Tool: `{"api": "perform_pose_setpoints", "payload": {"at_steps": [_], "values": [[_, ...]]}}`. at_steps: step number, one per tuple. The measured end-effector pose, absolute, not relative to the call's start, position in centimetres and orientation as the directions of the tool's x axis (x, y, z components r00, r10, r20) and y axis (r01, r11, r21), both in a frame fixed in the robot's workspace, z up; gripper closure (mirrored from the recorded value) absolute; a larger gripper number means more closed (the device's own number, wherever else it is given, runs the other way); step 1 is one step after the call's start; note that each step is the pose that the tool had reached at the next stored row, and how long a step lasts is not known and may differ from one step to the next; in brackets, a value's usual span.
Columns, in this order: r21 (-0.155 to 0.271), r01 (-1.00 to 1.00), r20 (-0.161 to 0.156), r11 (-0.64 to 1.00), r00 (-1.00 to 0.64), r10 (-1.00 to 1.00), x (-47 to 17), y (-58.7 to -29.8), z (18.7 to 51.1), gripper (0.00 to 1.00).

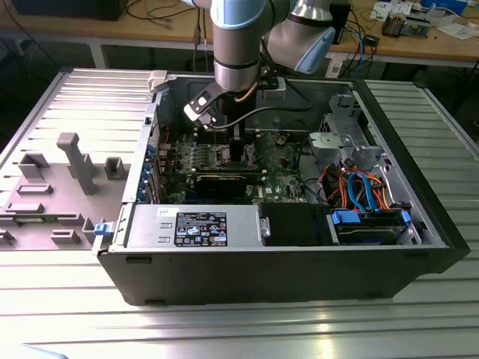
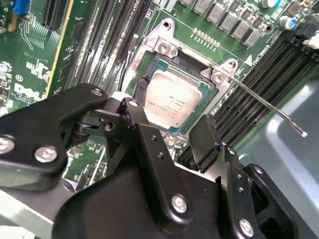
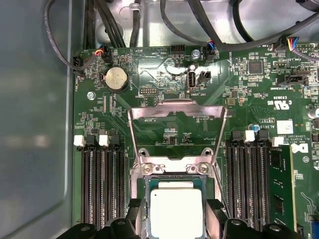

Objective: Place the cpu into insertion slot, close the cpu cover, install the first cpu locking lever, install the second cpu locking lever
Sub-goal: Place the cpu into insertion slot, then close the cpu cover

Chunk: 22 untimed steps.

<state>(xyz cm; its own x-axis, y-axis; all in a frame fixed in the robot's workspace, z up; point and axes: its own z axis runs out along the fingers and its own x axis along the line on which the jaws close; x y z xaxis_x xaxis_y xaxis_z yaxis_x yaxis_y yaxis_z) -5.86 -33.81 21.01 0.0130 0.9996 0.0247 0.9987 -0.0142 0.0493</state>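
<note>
The cpu (image 3: 177, 211) (image 2: 172, 99), a square chip with a silver-grey top, lies flat in the insertion slot (image 3: 144, 186) (image 2: 149, 74) on the green board. My gripper (image 3: 174, 205) (image 2: 169, 119) is open just above it, one black finger on each side of the chip with a small gap to it. The cpu cover (image 3: 174, 105), a thin silvery frame, stands swung back on its hinge beyond the slot. A thin metal locking lever (image 2: 269, 107) sticks out free beside the slot. In the exterior view my gripper (image 1: 238, 146) reaches down into the open computer case (image 1: 299, 254).
Black memory slots (image 3: 102, 184) (image 3: 246, 179) run along both sides of the socket. A coin battery (image 3: 115, 78) and cable bundles (image 3: 199, 30) lie beyond the cover. A power supply (image 1: 198, 224) and blue drive cage (image 1: 367, 224) line the case front. Grey fixtures (image 1: 75, 161) stand at the exterior view's left.
</note>
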Motion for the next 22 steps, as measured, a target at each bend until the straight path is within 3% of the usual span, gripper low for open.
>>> {"api": "perform_pose_setpoints", "payload": {"at_steps": [4, 6, 22], "values": [[0.034, 0.999, 0.021, -0.014, 0.013, 1.000, -5.75, -33.81, 21.83, 0.65], [0.029, 0.999, 0.017, -0.014, 0.014, 1.000, -5.68, -33.82, 21.96, 0.89], [0.030, 0.999, 0.016, -0.014, 0.013, 1.000, -5.68, -33.82, 21.96, 0.89]]}}
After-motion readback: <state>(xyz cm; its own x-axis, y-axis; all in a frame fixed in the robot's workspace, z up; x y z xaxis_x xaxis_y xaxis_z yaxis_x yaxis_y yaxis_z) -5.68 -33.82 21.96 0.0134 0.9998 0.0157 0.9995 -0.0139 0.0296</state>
